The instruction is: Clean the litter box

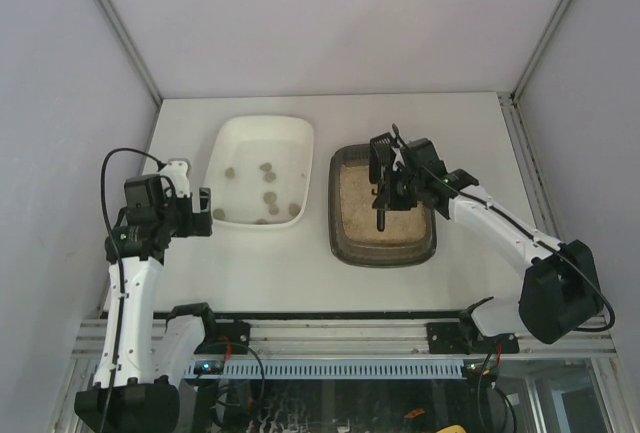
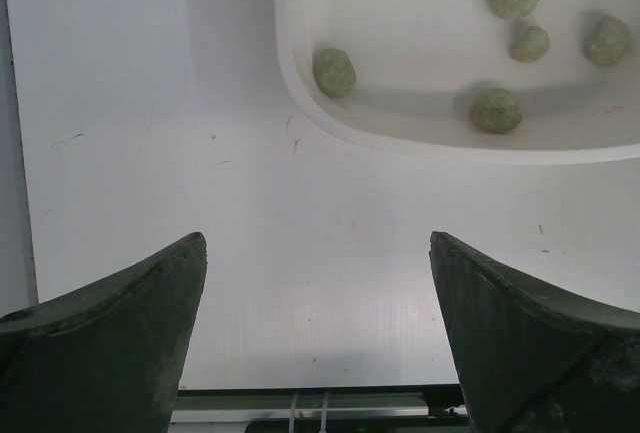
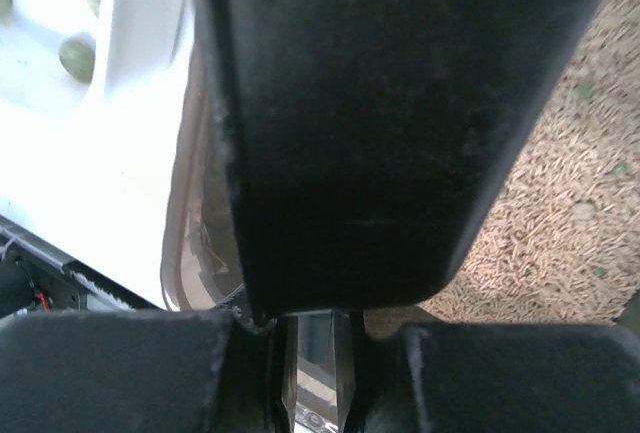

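The litter box [image 1: 383, 256] is a dark translucent tray holding beige granular litter [image 3: 570, 203], right of the table's centre. My right gripper [image 1: 390, 178] hangs over it, shut on a black scoop [image 1: 381, 215] that points toward the far end of the box. In the right wrist view the scoop [image 3: 380, 123] fills most of the frame above the gripper [image 3: 320, 321], hiding what lies under it. My left gripper [image 1: 205, 215] stands open and empty above bare table left of the white tray; in its wrist view the gripper [image 2: 318, 243] spans only tabletop.
A white tray [image 1: 225, 143] sits left of the litter box, with several greenish-grey lumps [image 2: 335, 71] in it. The same tray's rim [image 3: 140, 103] lies beside the box wall. A black rail [image 1: 330, 315] runs along the table's near edge.
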